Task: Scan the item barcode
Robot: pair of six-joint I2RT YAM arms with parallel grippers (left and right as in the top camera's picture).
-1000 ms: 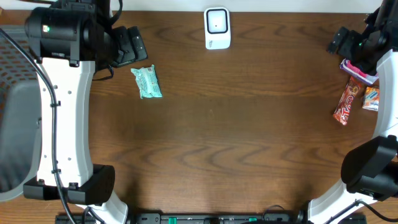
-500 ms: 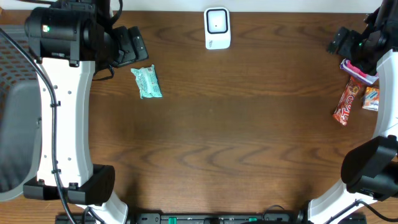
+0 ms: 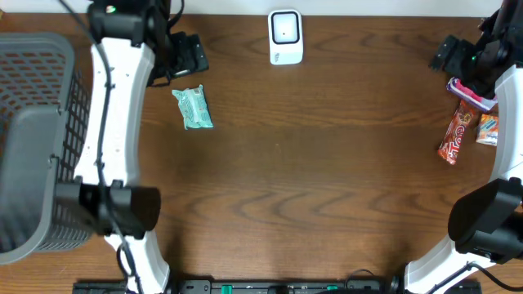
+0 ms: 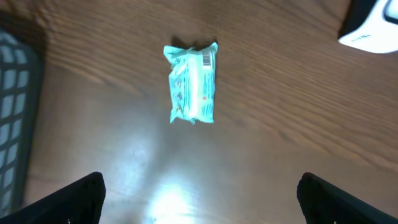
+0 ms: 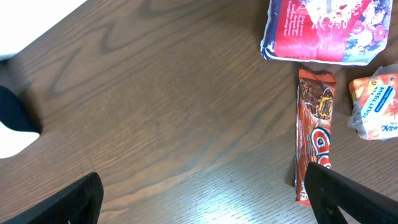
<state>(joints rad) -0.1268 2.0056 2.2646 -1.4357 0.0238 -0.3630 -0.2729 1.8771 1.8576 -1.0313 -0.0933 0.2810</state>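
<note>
We're at the pick-up stage. The left gripper (image 4: 200,186) hangs above the green packet (image 4: 193,84), jaws spread wide and holding nothing. The packet lies flat on the table (image 3: 327,180), alone on the left side, with its barcode (image 4: 206,60) facing up near one end. By the look of it nothing has been scanned yet; the white scanner (image 3: 285,37) sits at the far edge, well apart from the packet.

On the right, the right gripper (image 5: 202,190) is also wide open and empty, hovering near a small cluster of goods.

Next move, we reckon: lower the left fingers astride the packet's narrow width and close gently, since it looks soft. Then lift and turn the barcode toward the scanner.

Let's count: one green packet, one scanner and one plastic basket (image 3: 33,122) at the left edge. The right side has three items: one red bag (image 5: 323,31), one chocolate bar (image 5: 316,140) and one orange tissue pack (image 5: 376,109). Two arms, both empty-handed.
</note>
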